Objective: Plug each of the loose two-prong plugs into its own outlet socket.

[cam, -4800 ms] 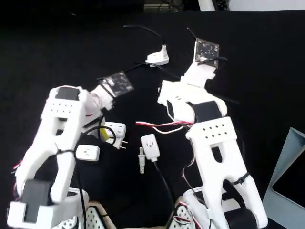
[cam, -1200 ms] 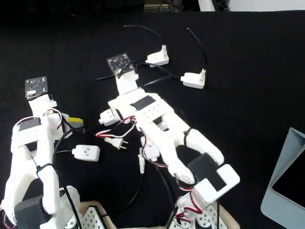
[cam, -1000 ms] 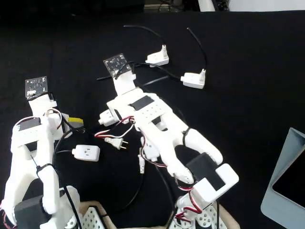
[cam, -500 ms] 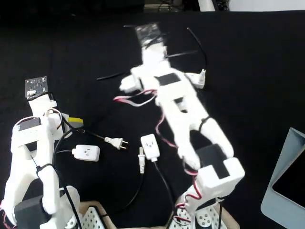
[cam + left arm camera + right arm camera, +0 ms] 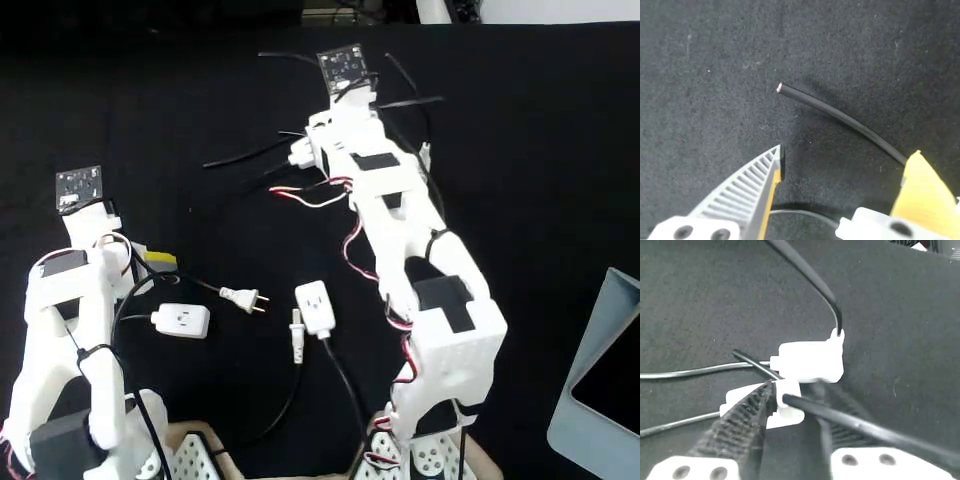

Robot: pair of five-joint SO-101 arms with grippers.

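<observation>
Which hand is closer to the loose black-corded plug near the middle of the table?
Left. The left hand is a short way from the plug, on its cord side; the right hand is much farther off, over the white connectors at the far side.

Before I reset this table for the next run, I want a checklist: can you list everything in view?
left outlet socket: one, white, near side, by the left arm.
middle outlet socket: one, white, near side, on a black cable.
two-prong plug: one, white, between the two sockets.
small plug: one, pale, beside the middle outlet socket.
far plugs: two, white, far side, each at a white outlet socket, the second next to the first.
loose cables: several, black, far side.
table cloth: one, black.
panel: one, blue-grey, at the table's right edge.
left end effector: grey and yellow, open, above a cable end.
right end effector: black, open, at the far plugs.
</observation>
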